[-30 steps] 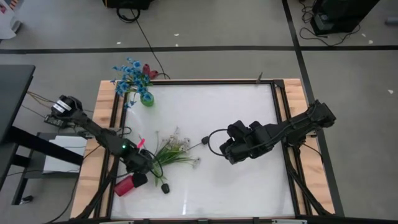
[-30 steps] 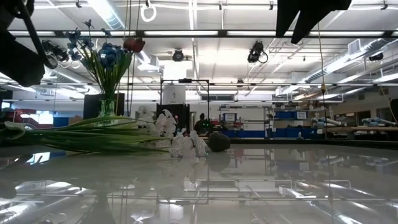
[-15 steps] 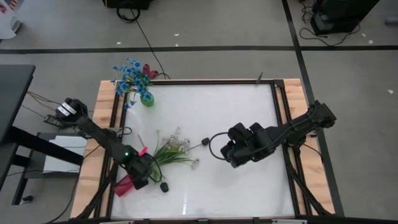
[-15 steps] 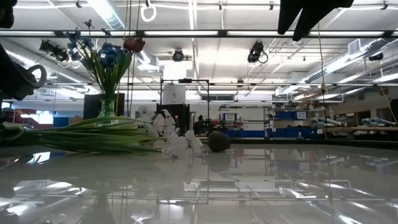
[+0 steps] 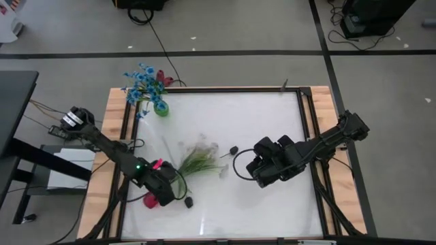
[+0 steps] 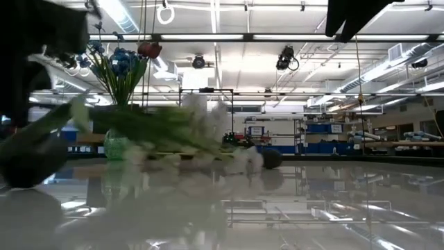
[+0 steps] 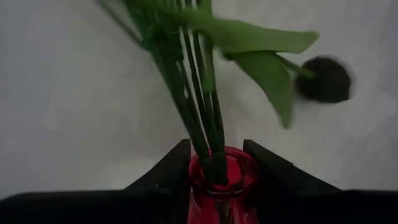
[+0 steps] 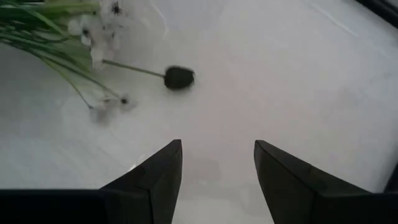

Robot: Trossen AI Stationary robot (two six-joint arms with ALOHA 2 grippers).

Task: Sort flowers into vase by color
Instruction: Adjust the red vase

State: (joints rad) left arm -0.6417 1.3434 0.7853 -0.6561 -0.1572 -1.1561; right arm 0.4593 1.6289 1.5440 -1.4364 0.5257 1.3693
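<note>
My left gripper [image 5: 165, 190] is near the table's left front corner, shut on a red vase [image 5: 148, 199]. A bunch of green stems with white flowers [image 5: 199, 158] sticks out of the vase's mouth, and the bunch [image 6: 173, 128] slants up off the table. One dark flower head [image 5: 188, 202] hangs close to the gripper, and another [image 5: 234, 149] lies toward the middle. A green vase [image 5: 161, 107] at the far left holds blue flowers [image 5: 142, 82] and a dark red one. My right gripper [image 5: 261, 173] hovers open, right of the middle. My left gripper pinches the red vase's neck [image 7: 214, 177] just below the mouth, one finger on each side. The fingers [image 7: 168, 171] point down at the table, across the vase. The vase is tilted, its stems slanting upward.
The table is a white board inside a wooden frame [image 5: 116, 136]. Bare white surface lies between my right gripper's fingers [image 8: 217, 180], and the dark head [image 8: 179, 77] and white blooms [image 8: 99, 25] lie ahead of them. Cables hang off the table's left side.
My left gripper has moved a little to the right, and has shut on the red vase's neck. The vase lay on its side and has tipped up. Its bunch has swung up off the table and shifted right. My right gripper has drifted slightly right.
</note>
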